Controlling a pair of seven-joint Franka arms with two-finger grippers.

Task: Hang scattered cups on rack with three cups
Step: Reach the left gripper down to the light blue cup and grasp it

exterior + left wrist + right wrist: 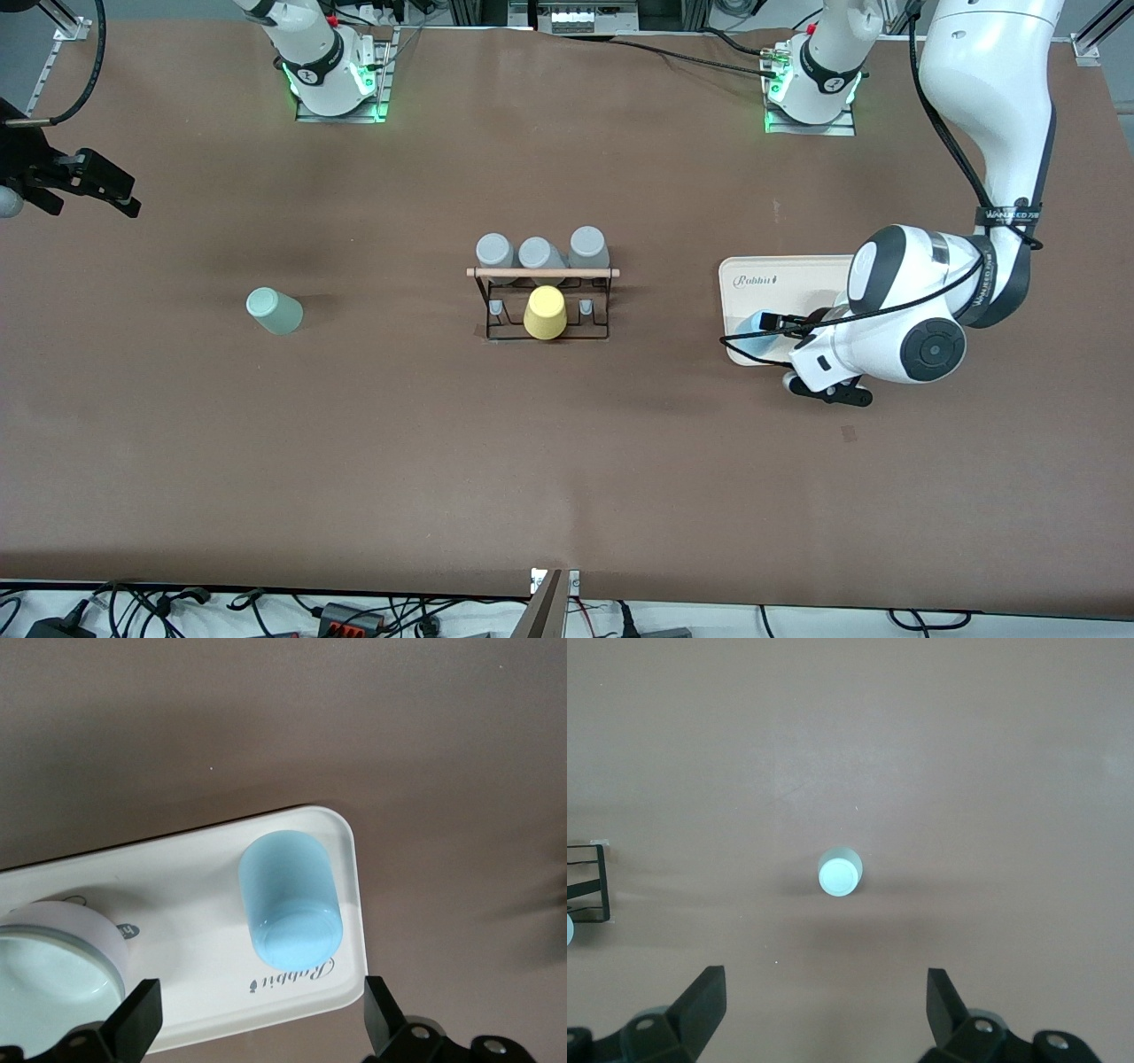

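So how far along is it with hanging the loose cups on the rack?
Barely started. The rack carries three grey cups and a yellow one. In hand: the open left end effector hangs over the light blue cup on the white tray, not gripping it. The mint cup sits on the table toward the right arm's end; the open right end effector waits above.

The rack [542, 301] stands mid-bench [567, 461] with four tumblers [536, 254] on its pegs, three of them farther from the front camera than the fourth. One cup [275, 311] stands upside down on the bench toward the right arm's end. The other cup [289, 910] lies on a tray [780, 276] toward the left arm's end, under the left claw [257, 1014]. The right claw [824, 1005] hangs over the bench edge at the right arm's end.
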